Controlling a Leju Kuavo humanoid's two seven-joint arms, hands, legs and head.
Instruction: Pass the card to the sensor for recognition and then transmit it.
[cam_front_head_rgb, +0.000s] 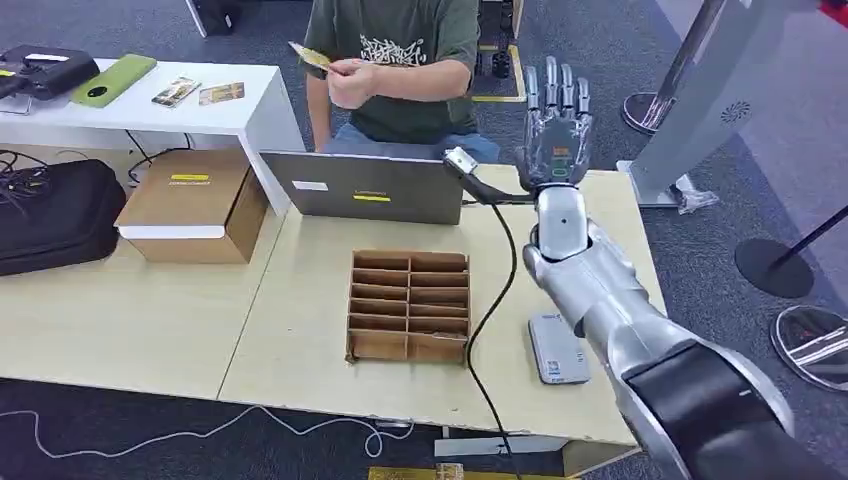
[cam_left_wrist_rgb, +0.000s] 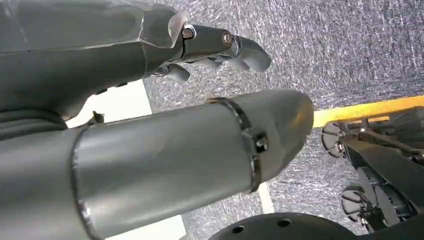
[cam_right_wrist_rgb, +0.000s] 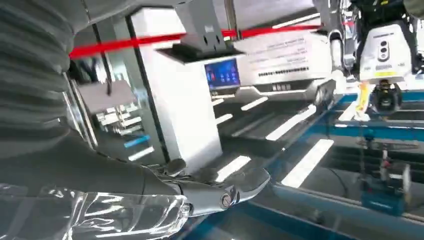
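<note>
A person sitting behind the table holds a yellowish card (cam_front_head_rgb: 314, 57) up in one hand. My right hand (cam_front_head_rgb: 555, 130) is raised over the table's far edge in front of that person, fingers straight and apart, holding nothing; its fingers (cam_right_wrist_rgb: 235, 187) also appear in the right wrist view. A flat grey card sensor (cam_front_head_rgb: 557, 348) lies on the table beside my right forearm. My left hand (cam_left_wrist_rgb: 165, 95) hangs over grey carpet with nothing in it, its fingers (cam_left_wrist_rgb: 240, 47) loosely bent.
A cardboard divider box (cam_front_head_rgb: 409, 305) sits mid-table, with a grey laptop (cam_front_head_rgb: 365, 187) behind it and a black cable (cam_front_head_rgb: 495, 300) running past. A brown carton (cam_front_head_rgb: 195, 205) and a black bag (cam_front_head_rgb: 55, 215) stand at the left. A white side table (cam_front_head_rgb: 255, 105) carries phones and cards.
</note>
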